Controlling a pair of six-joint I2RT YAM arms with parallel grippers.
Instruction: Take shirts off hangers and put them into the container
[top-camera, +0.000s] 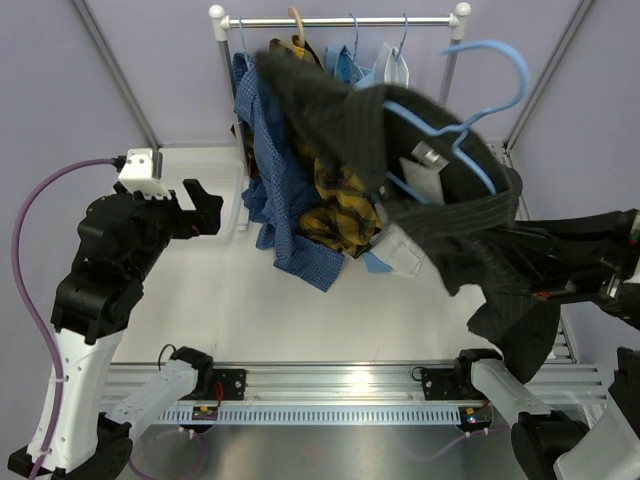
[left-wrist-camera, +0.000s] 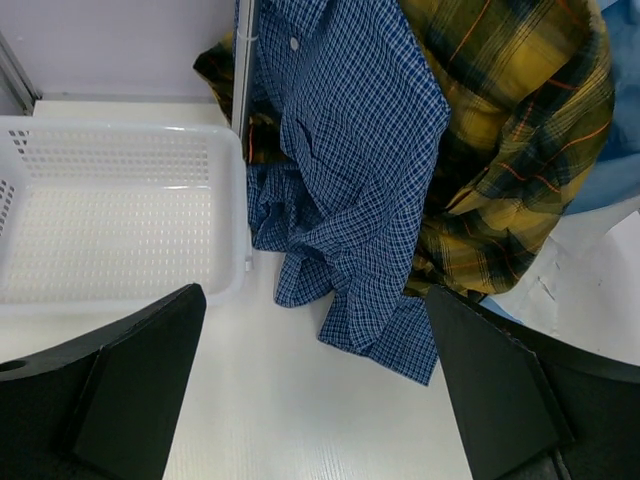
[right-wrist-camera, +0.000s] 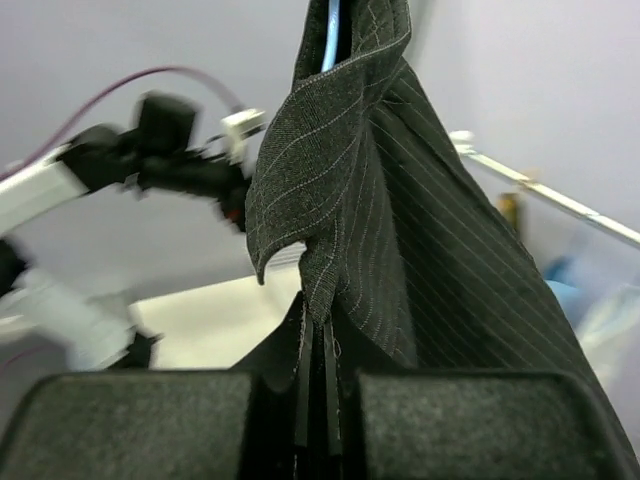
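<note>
Right gripper (right-wrist-camera: 312, 392) clamped the black pinstriped shirt (right-wrist-camera: 420, 250), hanger (top-camera: 500, 62) not yet out; left gripper (left-wrist-camera: 315, 385) gaped empty; container (left-wrist-camera: 100, 160) was bare, other shirts (top-camera: 300, 190) hung on the rail (top-camera: 340, 20).

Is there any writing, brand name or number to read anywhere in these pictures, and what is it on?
No text reads clearly in any view.
Grey neck label inside the black pinstriped shirt: too small to read.
Small coloured stickers at the table's near edge: too small to read.
</note>
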